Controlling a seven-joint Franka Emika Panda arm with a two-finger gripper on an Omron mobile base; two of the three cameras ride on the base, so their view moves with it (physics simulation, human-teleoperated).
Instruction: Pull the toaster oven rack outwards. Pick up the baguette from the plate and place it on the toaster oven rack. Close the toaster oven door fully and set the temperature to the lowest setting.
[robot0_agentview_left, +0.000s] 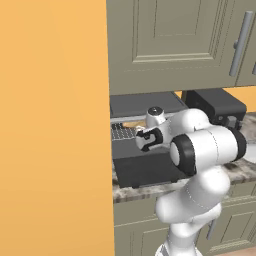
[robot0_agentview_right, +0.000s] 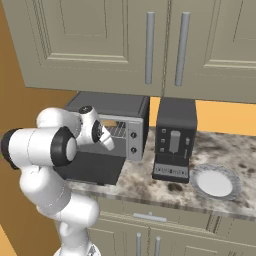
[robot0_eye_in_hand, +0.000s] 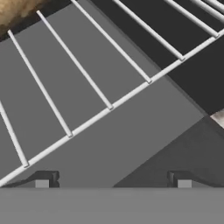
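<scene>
Hand view: the gripper (robot0_eye_in_hand: 113, 181), spread and empty, is hung over the toaster oven rack (robot0_eye_in_hand: 87, 83), so the baguette (robot0_eye_in_hand: 17, 9) could be nudged if the toaster oven door (robot0_agentview_left: 147, 167) is grazed.

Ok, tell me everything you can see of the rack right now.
The rack is a flat grid of thin silver wire: parallel bars ending at one straight front crossbar. In the hand view it runs aslant, and a tan baguette lies on it at the top left corner. In the left base view it shows as a light grille in the oven mouth, above the lowered door. The claw hangs open just off its front bar, not touching it.
</scene>
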